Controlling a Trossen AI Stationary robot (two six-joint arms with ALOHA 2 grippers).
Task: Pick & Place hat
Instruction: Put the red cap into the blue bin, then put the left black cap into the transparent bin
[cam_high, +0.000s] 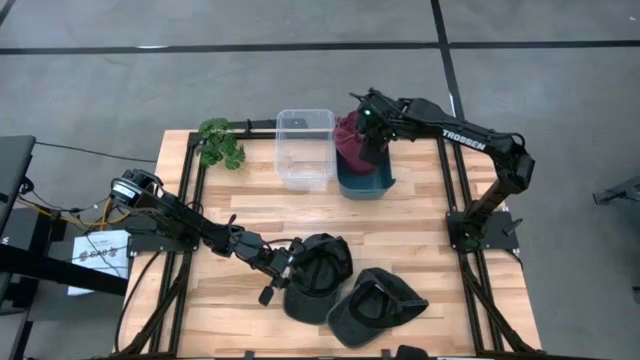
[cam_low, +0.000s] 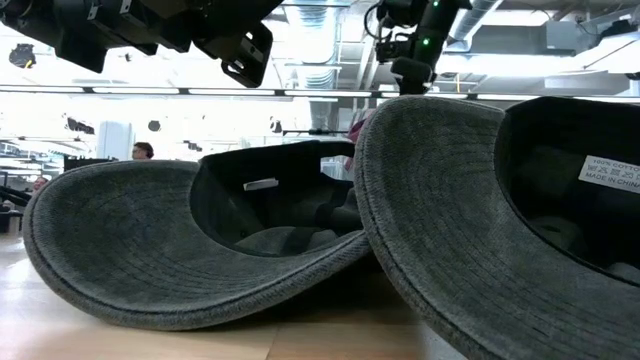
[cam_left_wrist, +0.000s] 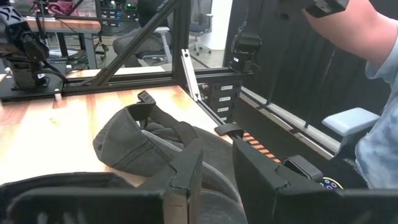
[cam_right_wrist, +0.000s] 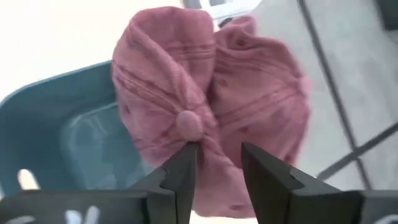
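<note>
My right gripper (cam_right_wrist: 214, 165) jaws are apart over the pink hat (cam_right_wrist: 211, 106); the hat could snag and miss the teal bin (cam_right_wrist: 74, 124). Left gripper (cam_high: 283, 275) jaws sit slightly apart by the dark hat (cam_high: 318, 272).

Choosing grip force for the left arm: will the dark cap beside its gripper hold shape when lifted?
Probably not: the dark cap has a rumpled, sagging crown, so likely floppy. Its curved brim looks stiffer. Being fabric, likely light. The left gripper is beside it.
</note>
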